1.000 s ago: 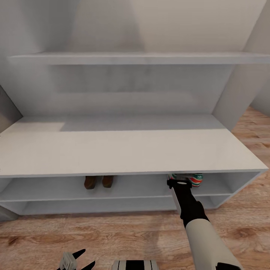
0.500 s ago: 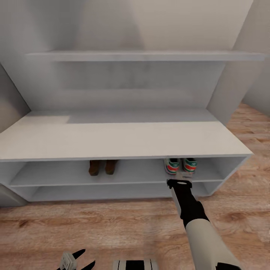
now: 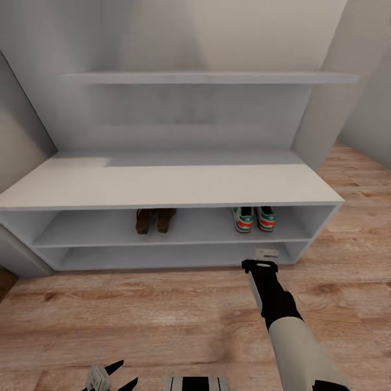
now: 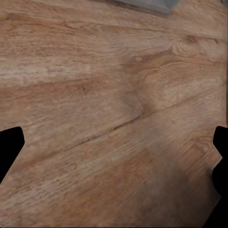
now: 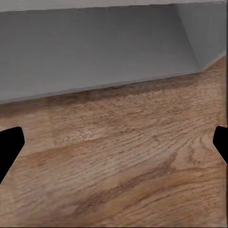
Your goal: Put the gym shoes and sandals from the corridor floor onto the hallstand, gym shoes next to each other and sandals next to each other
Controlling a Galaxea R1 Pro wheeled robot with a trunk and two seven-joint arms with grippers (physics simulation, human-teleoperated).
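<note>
Right tool (image 3: 266,253) in the head view reaches out low in front of the hallstand (image 3: 163,187), its pale tip just before the right end of the bottom shelf and above the corridor floor (image 3: 163,315); from here I cannot tell whether its fingers are spread. The gym shoes (image 3: 254,219) stand side by side, a small gap between them, on the upper open shelf, just above and beyond that tool and apart from it. The sandals (image 3: 154,220) sit together on the same shelf, well to the left of the trainers. The left tool (image 3: 108,377) shows at the bottom edge, dark fingers splayed, over bare planks far from both pairs.

Left wrist view: the left tool's dark fingertips (image 4: 10,149) sit at opposite edges, wide apart with nothing between them, over the wood-grain floor (image 4: 114,118).

Right wrist view: the right tool's fingertips (image 5: 9,147) also stand wide apart and empty, over floor planks (image 5: 123,171) with the hallstand's grey lower recess (image 5: 95,47) just ahead.
</note>
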